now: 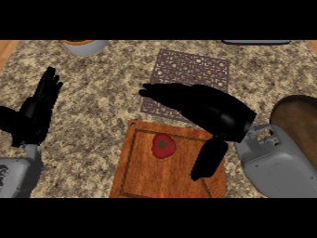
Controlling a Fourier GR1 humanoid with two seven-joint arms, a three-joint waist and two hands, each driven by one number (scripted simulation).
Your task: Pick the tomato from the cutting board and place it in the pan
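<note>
Your right hand (212,111) hangs over the far right corner of the cutting board (139,179). It is spread open, with the fingers (162,94) stretched toward the left and the thumb (209,161) pointing down across the board's right side. It holds nothing. The tomato (163,146) lies on the board, just left of the thumb and below the fingers, and you can see a gap between it and the hand. The pan (306,122) sits at the right edge of the counter (99,116), partly hidden behind your right forearm. Your left hand (34,116) rests open at the left, fingers up, touching nothing. 1 patterned mat (201,69) lies beyond the board.
</note>
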